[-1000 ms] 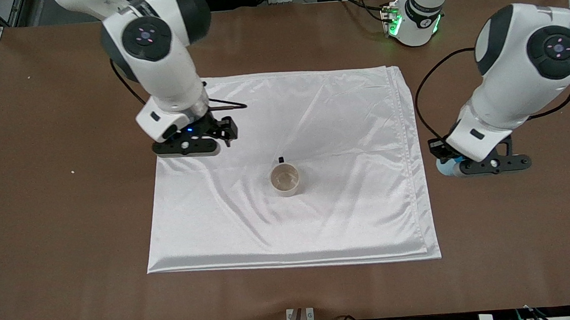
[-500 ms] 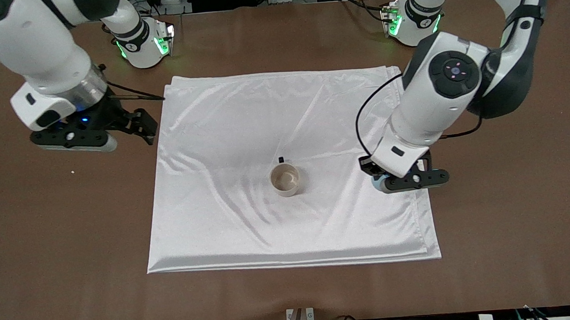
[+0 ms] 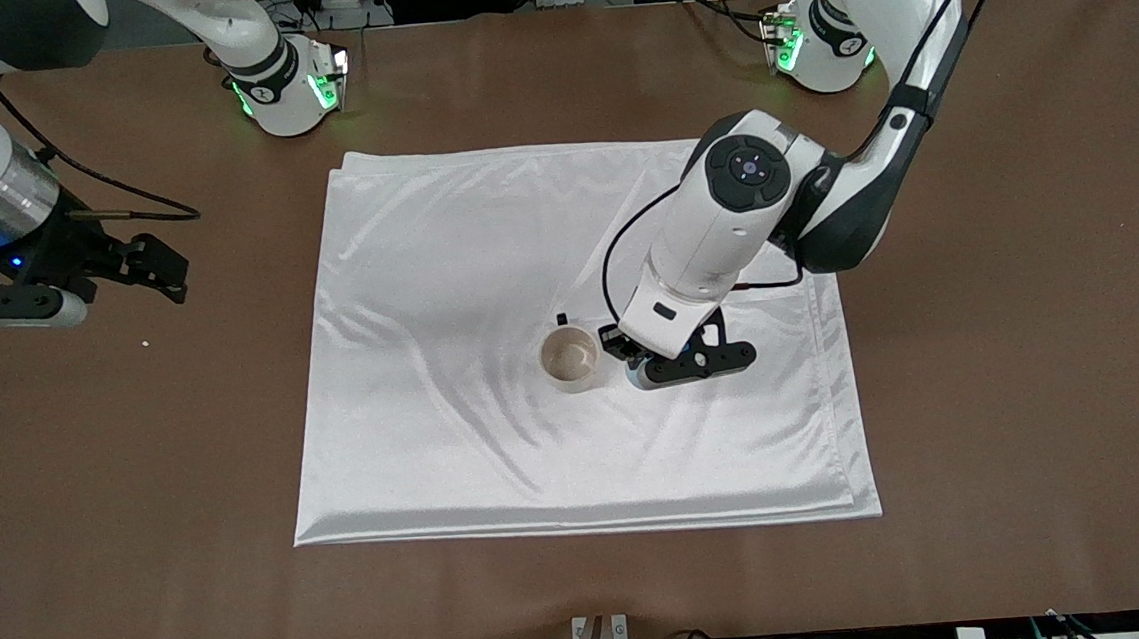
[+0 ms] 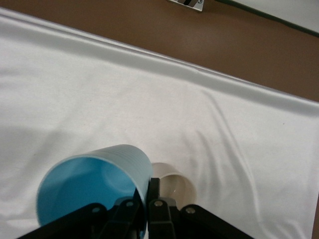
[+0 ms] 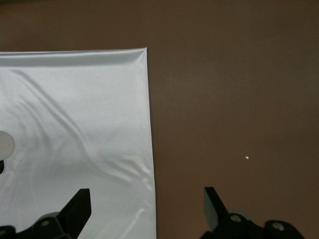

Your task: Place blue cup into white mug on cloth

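Your left gripper has its jaws closed on the blue cup, pinching the cup's wall near the rim so that the cup tilts and its open mouth faces the wrist camera; in the front view only a sliver of light blue shows at the gripper. You hold the cup in the air over the cloth, just beside the white mug toward the left arm's end of the bench, not over the mug's mouth. In the left wrist view the white mug's rim peeks out just past the cup's edge. The mug stands upright on the cloth near its middle, mouth open and nothing in it, with its dark handle on the side away from the front camera. The cloth lies flat on the brown bench with shallow creases around the mug and layered edges at the left arm's end. Your right gripper is moving away over bare bench off the cloth's edge at the right arm's end, its jaws spread wide and holding nothing, as the right wrist view shows by the two fingertips standing well apart. A small white speck lies on the bench near that gripper.
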Controlling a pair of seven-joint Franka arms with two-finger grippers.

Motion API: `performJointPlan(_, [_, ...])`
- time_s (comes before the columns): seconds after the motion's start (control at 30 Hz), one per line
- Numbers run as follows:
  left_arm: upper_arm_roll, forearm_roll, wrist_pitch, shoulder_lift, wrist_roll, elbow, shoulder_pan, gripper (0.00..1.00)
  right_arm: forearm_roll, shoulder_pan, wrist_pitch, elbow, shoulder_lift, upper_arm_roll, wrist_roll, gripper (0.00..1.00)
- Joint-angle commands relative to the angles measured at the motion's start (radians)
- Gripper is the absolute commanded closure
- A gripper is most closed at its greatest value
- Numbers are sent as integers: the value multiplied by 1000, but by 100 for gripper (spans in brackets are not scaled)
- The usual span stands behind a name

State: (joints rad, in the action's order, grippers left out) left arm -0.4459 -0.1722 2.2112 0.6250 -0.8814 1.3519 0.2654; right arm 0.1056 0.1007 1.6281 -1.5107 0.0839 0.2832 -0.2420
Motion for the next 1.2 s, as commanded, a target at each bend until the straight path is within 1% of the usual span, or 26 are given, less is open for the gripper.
performJointPlan(0.0, [16,-29,53,91,-57,-108,29,100,-10,42,15,-55,-48,-15,99,0])
performJointPlan(0.03, [16,-29,61,104,-59,-115,31,100,-30,48,24,-77,-58,-18,115,0])
performJointPlan(0.13, [19,-29,87,125,-80,-131,55,100,-95,57,93,-170,-102,-55,147,0])
performJointPlan(0.2, [19,-29,93,130,-90,-134,67,100,-103,59,145,-230,-131,-67,177,0])
performJointPlan(0.27, [19,-29,100,143,-102,-140,83,100,-103,62,165,-258,-139,-72,217,0])
performJointPlan(0.4, [22,-30,102,176,-131,-166,123,100,-103,57,164,-260,-134,-95,240,0])
performJointPlan(0.47, [38,-30,102,188,-137,-169,146,100,-103,50,162,-257,-134,-104,240,0])
performJointPlan(0.53, [62,-29,104,191,-143,-171,169,100,-104,21,161,-253,-136,-134,247,0])
performJointPlan(0.57, [70,-29,104,193,-145,-171,181,100,-107,2,159,-250,-138,-160,257,0])
performJointPlan(0.6, [72,-29,104,193,-145,-169,187,100,-109,-16,157,-249,-139,-189,269,0])
performJointPlan(0.67, [72,-29,102,194,-145,-166,190,100,-110,-38,151,-246,-142,-222,292,0])
performJointPlan(0.8, [72,-29,99,208,-145,-160,199,100,-110,-39,121,-221,-142,-225,297,0])
performJointPlan(1.17, [69,-26,76,222,-145,-151,212,100,-112,-56,113,-183,-136,-226,296,0])
